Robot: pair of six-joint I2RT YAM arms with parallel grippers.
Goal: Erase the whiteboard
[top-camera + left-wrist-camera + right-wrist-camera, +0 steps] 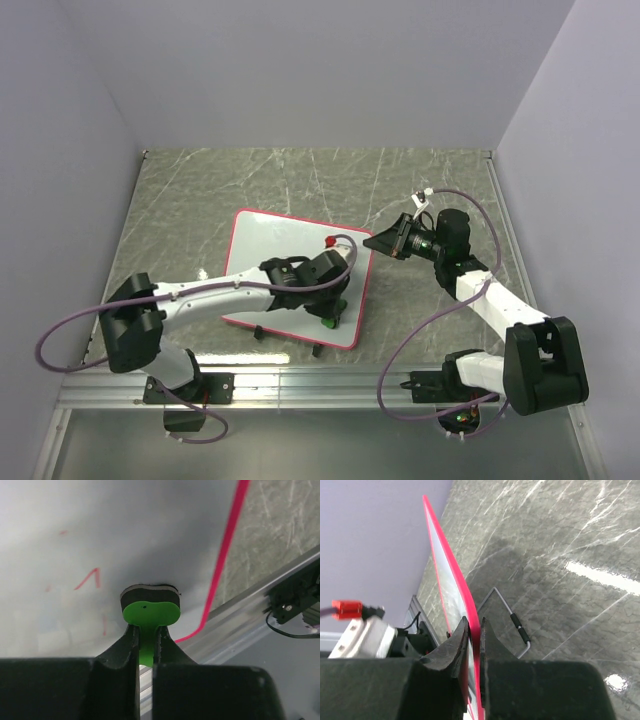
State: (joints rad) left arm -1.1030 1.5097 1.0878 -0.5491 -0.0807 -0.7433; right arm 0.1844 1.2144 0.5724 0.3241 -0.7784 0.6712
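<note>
Right end effector [474, 626] clamps the whiteboard [449, 577] by its red edge.

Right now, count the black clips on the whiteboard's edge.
2. Both sit on the whiteboard's near edge: the left clip toward its left end, the right clip toward its right corner. The left arm covers part of the board, so others may be hidden.

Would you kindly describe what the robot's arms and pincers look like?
The left arm and right arm have white links and black joints. A purple cable loops along each. The left pincer and right pincer are black, two-fingered.
</note>
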